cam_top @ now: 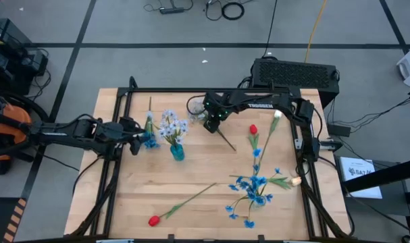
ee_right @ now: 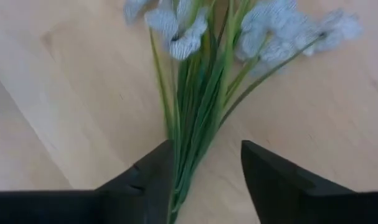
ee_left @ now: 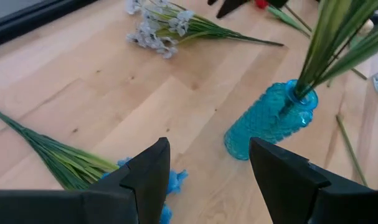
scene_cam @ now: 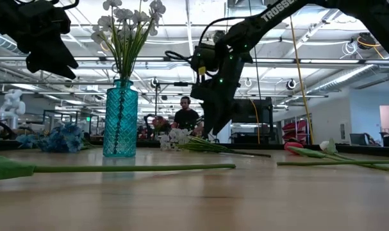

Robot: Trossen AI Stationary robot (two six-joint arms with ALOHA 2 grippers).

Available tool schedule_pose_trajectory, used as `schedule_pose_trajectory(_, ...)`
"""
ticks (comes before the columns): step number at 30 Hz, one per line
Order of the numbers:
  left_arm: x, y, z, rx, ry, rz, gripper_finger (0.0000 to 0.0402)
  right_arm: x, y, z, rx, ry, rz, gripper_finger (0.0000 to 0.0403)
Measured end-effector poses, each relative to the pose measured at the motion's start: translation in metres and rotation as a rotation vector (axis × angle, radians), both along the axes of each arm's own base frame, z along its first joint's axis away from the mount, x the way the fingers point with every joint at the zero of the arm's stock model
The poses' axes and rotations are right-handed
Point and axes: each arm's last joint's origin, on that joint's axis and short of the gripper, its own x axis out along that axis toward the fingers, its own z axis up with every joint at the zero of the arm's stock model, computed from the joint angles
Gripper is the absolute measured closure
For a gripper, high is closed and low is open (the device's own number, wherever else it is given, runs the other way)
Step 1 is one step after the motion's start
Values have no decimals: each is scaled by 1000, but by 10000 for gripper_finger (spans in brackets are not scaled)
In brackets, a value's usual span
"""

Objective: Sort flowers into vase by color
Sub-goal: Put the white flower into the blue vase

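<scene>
A teal glass vase stands left of the table's middle and holds pale blue-white flowers. A pale blue-white spray lies flat near the far edge. My right gripper is over it, pointing steeply down and open, with a finger on either side of its green stems. My left gripper hovers open left of the vase, above a bright blue spray that lies on the table.
On the right half are a red tulip, a white tulip, bright blue sprays in a clear glass vase and a cream bud. Another red tulip lies near the front edge. Bare wood shows between the two vases.
</scene>
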Motion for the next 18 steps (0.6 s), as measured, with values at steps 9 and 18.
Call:
schedule_pose_trajectory(9,0,0,0,6,-1,9,179,16,8,-26,-30,9,52,168)
schedule_pose_trajectory(18,0,0,0,7,2,10,179,19,12,-56,7,89,56,219)
